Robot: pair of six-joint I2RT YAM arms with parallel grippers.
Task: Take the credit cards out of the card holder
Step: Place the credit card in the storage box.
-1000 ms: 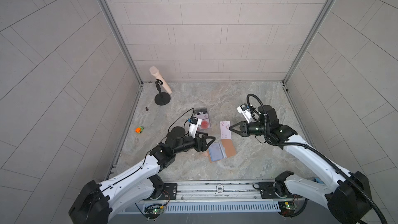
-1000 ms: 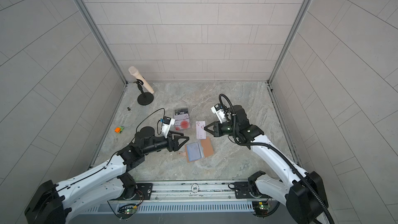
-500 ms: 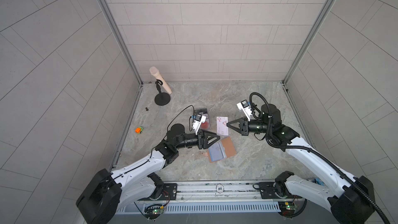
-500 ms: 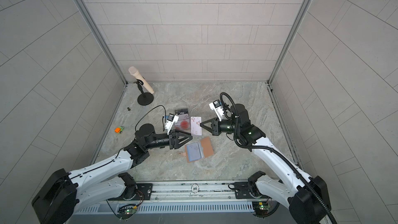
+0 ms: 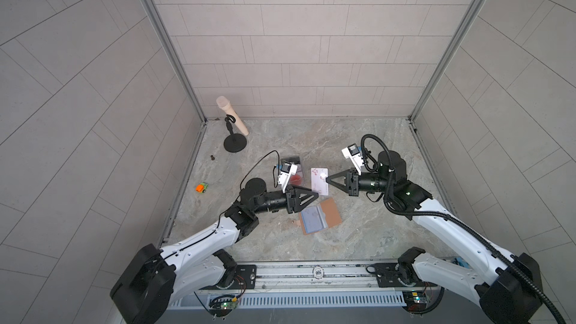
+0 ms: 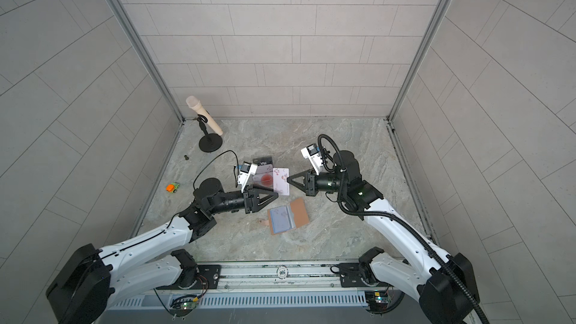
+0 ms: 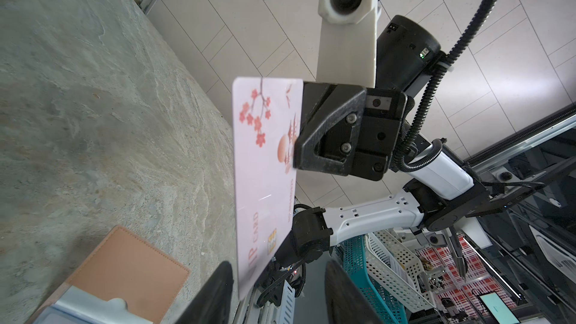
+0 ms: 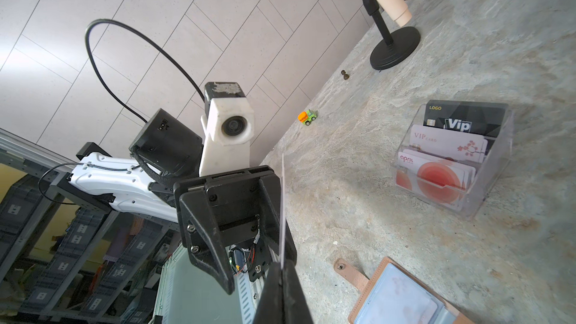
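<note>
Tan leather first, in both top views: finding the leather card holder lying open and flat on the stone table, clear sleeves up, nearer the robot's base than both claws. Seeing the right gripper clamped tight on one long edge of a white card, carrying it clear of the table just beyond that holder. Seeing the left gripper pointing at the card's near end, with a clear stand of further cards just behind. Switching to the left wrist: catching the card face-on, pink blossoms printed across it, pinched by the right gripper; noting the left gripper standing parted around the card's end, close to it on one side; not managing to judge contact. Switching to the right wrist: viewing the card edge-on as a thin line rising from the closed right gripper; facing the left gripper with its fingers apart; spotting the stand holding three rows of cards and the holder's opened corner nearby.
</note>
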